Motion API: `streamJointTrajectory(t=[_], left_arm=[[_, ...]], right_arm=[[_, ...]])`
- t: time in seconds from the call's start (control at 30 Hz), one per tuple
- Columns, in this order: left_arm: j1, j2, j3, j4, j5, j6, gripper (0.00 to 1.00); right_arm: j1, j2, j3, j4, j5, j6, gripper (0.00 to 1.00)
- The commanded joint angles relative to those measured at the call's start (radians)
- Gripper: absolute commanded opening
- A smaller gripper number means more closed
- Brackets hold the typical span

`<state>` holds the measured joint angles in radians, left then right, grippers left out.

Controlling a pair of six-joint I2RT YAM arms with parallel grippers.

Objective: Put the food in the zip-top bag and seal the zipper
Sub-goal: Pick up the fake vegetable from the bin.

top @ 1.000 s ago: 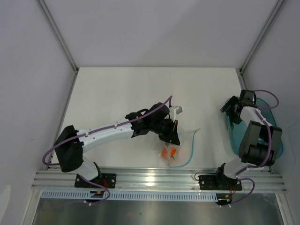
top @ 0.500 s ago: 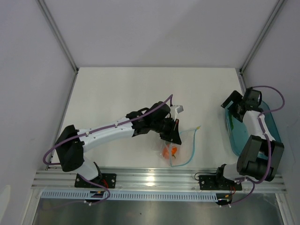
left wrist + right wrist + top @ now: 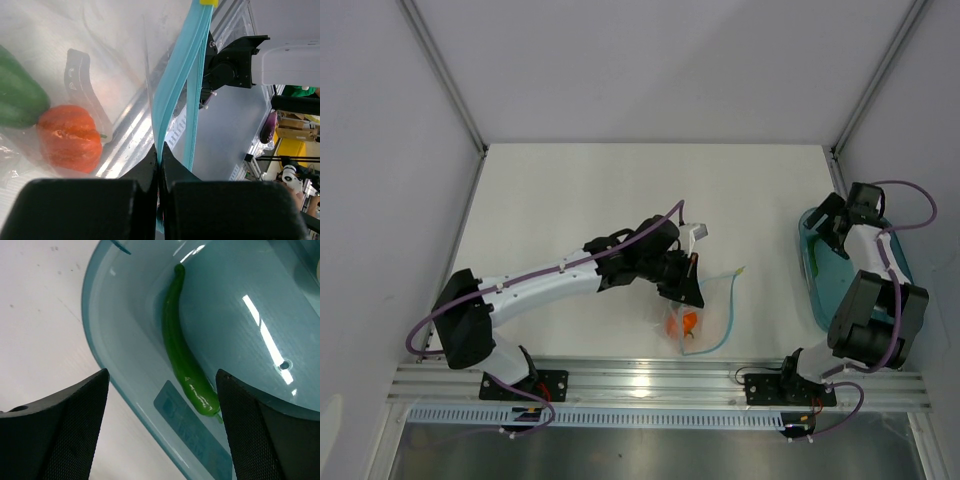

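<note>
The clear zip-top bag (image 3: 717, 308) lies near the front edge, with an orange-red round food (image 3: 686, 323) inside. In the left wrist view the orange-red food (image 3: 67, 137) and a green pepper (image 3: 17, 97) show through the plastic. My left gripper (image 3: 692, 284) is shut on the teal zipper (image 3: 179, 70) strip, pinched between the fingertips (image 3: 160, 151). My right gripper (image 3: 830, 226) is open over the teal tray (image 3: 817, 290), above a long green chilli (image 3: 186, 365) lying in the tray (image 3: 120, 360). The chilli lies between the open fingers. An egg-shaped purple eggplant is in view in the background.
The white table is walled on the left, back and right. An aluminium rail (image 3: 650, 380) runs along the near edge by the arm bases. The tray sits against the right wall.
My right gripper has swung right and further back, from the tray's left edge to over the tray. My left gripper keeps its hold on the bag, almost still.
</note>
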<state>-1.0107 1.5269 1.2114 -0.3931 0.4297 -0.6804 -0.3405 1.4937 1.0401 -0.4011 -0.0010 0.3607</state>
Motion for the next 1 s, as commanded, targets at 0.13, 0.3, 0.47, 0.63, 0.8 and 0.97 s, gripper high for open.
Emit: streamJointTrajectory(t=[0.13, 0.3, 0.47, 0.63, 0.8, 0.97], left_arm=[[0.014, -0.016, 0.011, 0.002, 0.020, 0.013, 0.01], [0.015, -0.001, 0.016, -0.003, 0.026, 0.016, 0.01], [0.015, 0.004, 0.017, -0.001, 0.030, 0.015, 0.01], [0.015, 0.013, 0.011, 0.022, 0.044, -0.002, 0.01], [0.015, 0.021, -0.009, 0.075, 0.083, -0.031, 0.00], [0.015, 0.016, -0.007, 0.091, 0.090, -0.036, 0.01]], right_arm=[[-0.009, 0.079, 0.035, 0.005, 0.038, -0.029, 0.87], [-0.009, 0.100, 0.026, 0.010, 0.045, -0.032, 0.86], [-0.011, 0.146, 0.020, 0.004, 0.032, -0.031, 0.84], [-0.011, 0.163, -0.021, 0.018, 0.033, -0.022, 0.82], [-0.012, 0.174, -0.049, 0.036, 0.036, -0.019, 0.82], [-0.020, 0.218, -0.064, 0.041, 0.036, -0.016, 0.80]])
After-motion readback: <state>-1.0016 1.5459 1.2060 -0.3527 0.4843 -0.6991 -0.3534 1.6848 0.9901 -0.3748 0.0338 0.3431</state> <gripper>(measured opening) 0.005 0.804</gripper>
